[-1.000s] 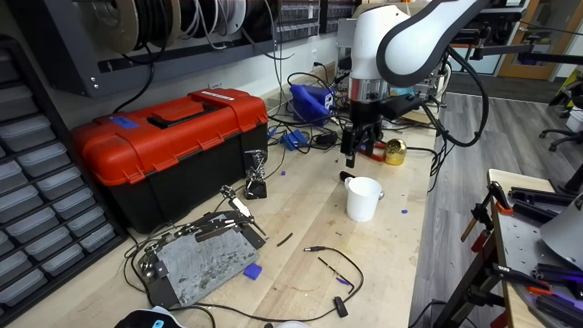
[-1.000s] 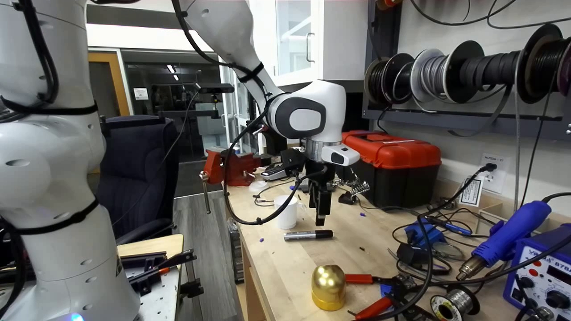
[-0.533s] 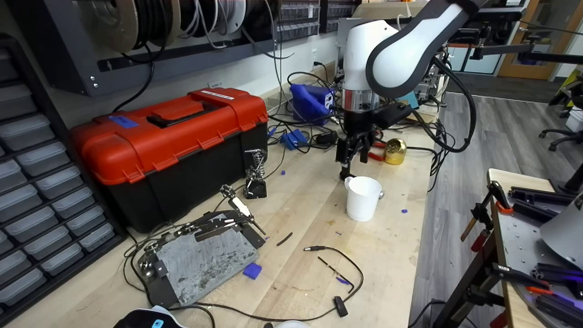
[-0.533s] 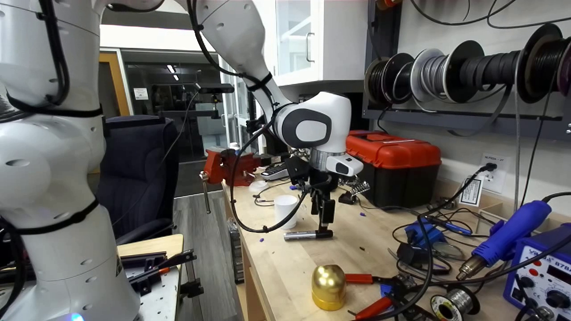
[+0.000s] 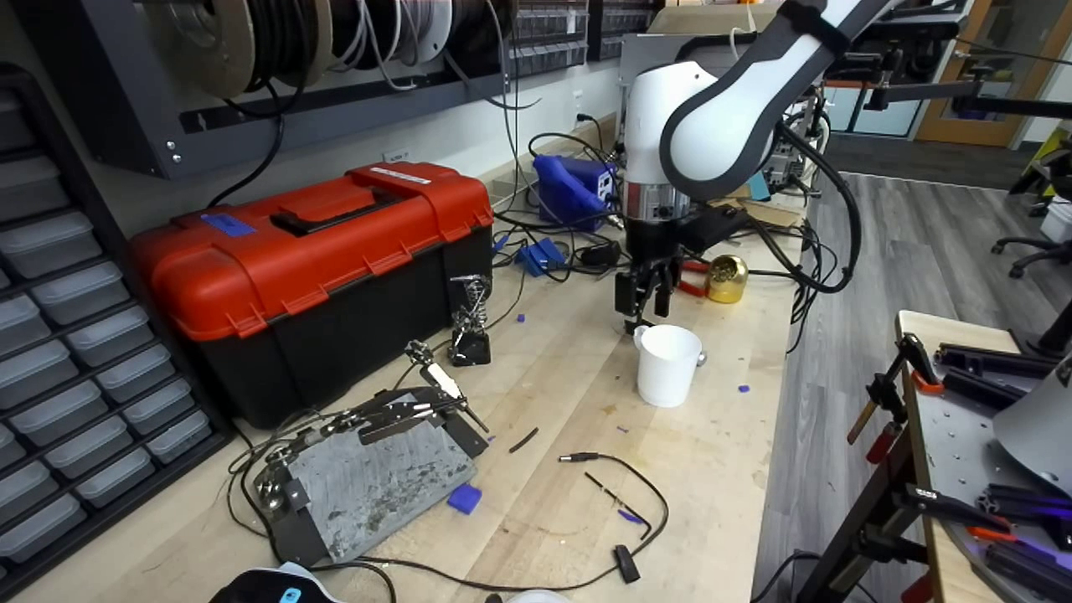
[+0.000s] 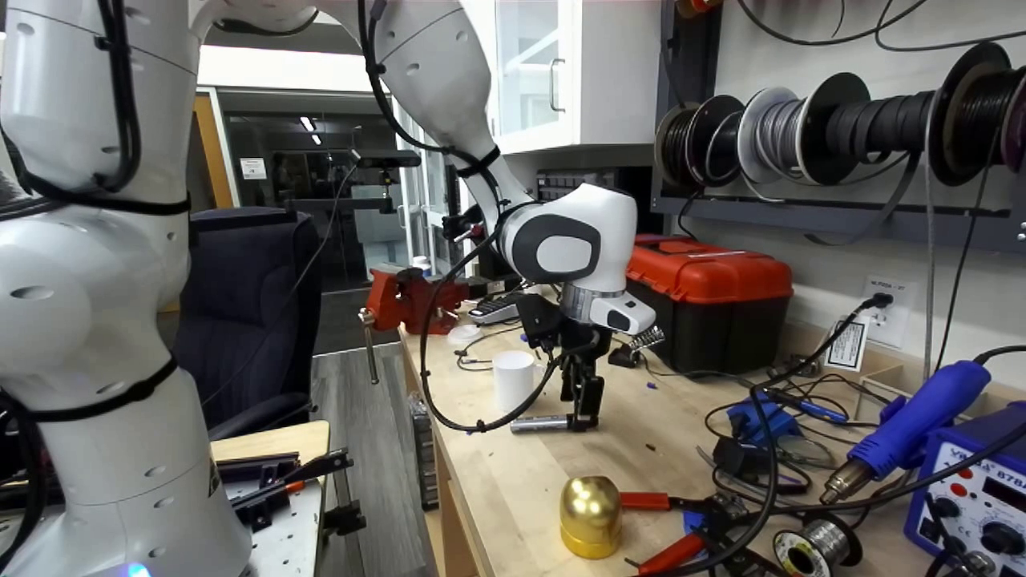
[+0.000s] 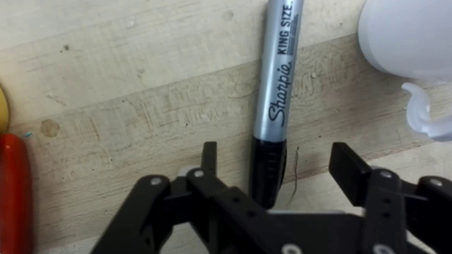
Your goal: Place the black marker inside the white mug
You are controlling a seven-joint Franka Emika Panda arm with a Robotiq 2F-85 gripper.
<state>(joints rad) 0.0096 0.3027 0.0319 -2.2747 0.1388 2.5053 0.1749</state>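
Note:
The black marker, a silver barrel [image 7: 277, 88] with a black cap, lies flat on the table; its barrel also shows in an exterior view [image 6: 539, 424]. In an exterior view only its grey end [image 5: 702, 358] shows clearly past the mug. My gripper [image 7: 274, 151] is open and low over the table, its fingers [image 7: 209, 157] on either side of the cap, with gaps on both sides. It also shows in both exterior views [image 5: 646, 316] [image 6: 583, 421]. The white mug [image 5: 667, 368] stands upright beside the marker, also in an exterior view [image 6: 511, 383] and the wrist view [image 7: 406, 38].
A gold tip cleaner [image 6: 591, 517] and red-handled pliers [image 6: 645, 501] lie near the marker. A red toolbox [image 5: 318, 243] stands by the wall. A metal holder plate [image 5: 377, 486] and a thin cable [image 5: 653, 494] are on the table. Cables lie near the blue station [image 6: 974, 481].
My gripper has come down to the table, its fingers now on both sides of the marker's cap. The marker and the mug have not moved.

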